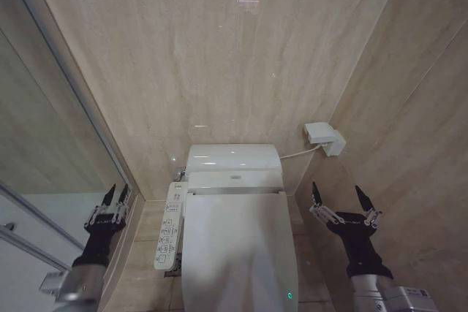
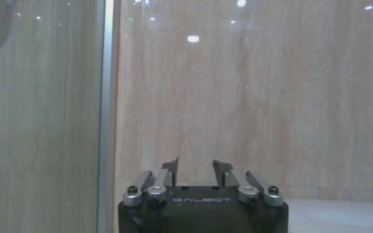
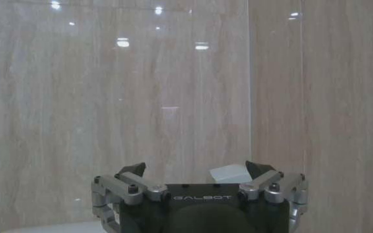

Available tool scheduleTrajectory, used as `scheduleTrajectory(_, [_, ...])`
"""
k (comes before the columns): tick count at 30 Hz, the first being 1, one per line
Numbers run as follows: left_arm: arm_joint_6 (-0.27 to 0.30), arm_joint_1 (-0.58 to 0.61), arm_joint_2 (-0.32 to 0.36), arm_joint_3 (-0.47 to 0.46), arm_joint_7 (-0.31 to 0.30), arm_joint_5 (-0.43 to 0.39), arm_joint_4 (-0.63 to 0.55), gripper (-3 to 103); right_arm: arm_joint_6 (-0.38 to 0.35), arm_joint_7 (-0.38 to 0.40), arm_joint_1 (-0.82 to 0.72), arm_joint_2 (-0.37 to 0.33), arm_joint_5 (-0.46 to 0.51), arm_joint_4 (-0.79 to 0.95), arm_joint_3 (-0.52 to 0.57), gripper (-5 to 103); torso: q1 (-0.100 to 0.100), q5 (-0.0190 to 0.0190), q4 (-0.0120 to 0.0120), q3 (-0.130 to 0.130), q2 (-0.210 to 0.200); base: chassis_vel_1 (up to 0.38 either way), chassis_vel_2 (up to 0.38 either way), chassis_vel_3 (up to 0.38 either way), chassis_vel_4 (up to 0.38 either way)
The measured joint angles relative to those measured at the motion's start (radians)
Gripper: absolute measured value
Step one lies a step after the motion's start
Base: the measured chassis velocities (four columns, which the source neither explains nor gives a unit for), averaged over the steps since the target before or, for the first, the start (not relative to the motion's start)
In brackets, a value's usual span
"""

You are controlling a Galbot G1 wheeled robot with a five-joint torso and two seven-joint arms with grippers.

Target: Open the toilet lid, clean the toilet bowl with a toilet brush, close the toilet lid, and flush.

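Tiled wall (image 1: 219,56) fills the back, 12 o'clock. Toilet lid (image 1: 238,253) is down, centre frame at 6 o'clock, tank unit (image 1: 232,157) just behind it. Lid looks like glossy rigid plastic, prob light but slick, hinged at the rear; best hold is likely under the front edge, which is cut off at the bottom of head view. Control panel (image 1: 168,226) runs along its 9 o'clock side; white wall box (image 1: 324,137) sits at 2 o'clock. Left gripper (image 1: 115,194) at 8 o'clock, raised, fingers up, slightly parted, holding nothing. Right gripper (image 1: 341,198) at 4 o'clock, same pose, spread wider, empty. Both apart from the lid.
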Motion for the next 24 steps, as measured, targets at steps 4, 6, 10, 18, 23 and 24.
scheduleTrajectory(4, [0.016, 0.047, -0.033, 0.001, -0.008, 0.049, -0.065, 36, 0.000, 0.000, 0.000, 0.000, 0.000, 0.000, 0.000, 100, 0.000, -0.0001, -0.0002, 0.000, 0.000, 0.000, 0.000, 0.000, 0.000])
scheduleTrajectory(6, [0.027, 0.074, -0.043, -0.003, -0.017, 0.073, -0.101, 64, 0.000, 0.000, 0.000, 0.000, 0.000, 0.000, 0.000, 100, 0.000, -0.0001, 0.0000, 0.000, 0.000, 0.000, 0.000, 0.000, 0.000])
scheduleTrajectory(10, [0.040, 0.106, -0.051, -0.012, -0.039, 0.093, -0.151, 64, 0.000, 0.000, 0.000, 0.000, 0.000, 0.000, 0.000, 100, 0.000, -0.0001, -0.0001, 0.000, 0.000, 0.000, 0.000, 0.000, 0.000])
scheduleTrajectory(18, [0.062, 0.165, -0.079, 0.012, -0.062, 0.097, -0.232, 90, 0.000, 0.000, 0.000, 0.000, 0.000, 0.000, 0.000, 100, 0.000, 0.0000, 0.0000, 0.000, 0.000, 0.000, 0.000, 0.000, 0.000])
scheduleTrajectory(23, [0.055, 0.182, -0.083, 0.022, -0.061, 0.119, -0.247, 100, 0.000, 0.000, 0.000, 0.000, 0.000, 0.000, 0.000, 100, 0.000, -0.0002, 0.0000, 0.000, 0.000, 0.000, 0.000, 0.000, 0.000])
scheduleTrajectory(24, [0.055, 0.182, -0.083, 0.022, -0.061, 0.119, -0.247, 100, 0.000, 0.000, 0.000, 0.000, 0.000, 0.000, 0.000, 100, 0.000, -0.0002, 0.0000, 0.000, 0.000, 0.000, 0.000, 0.000, 0.000])
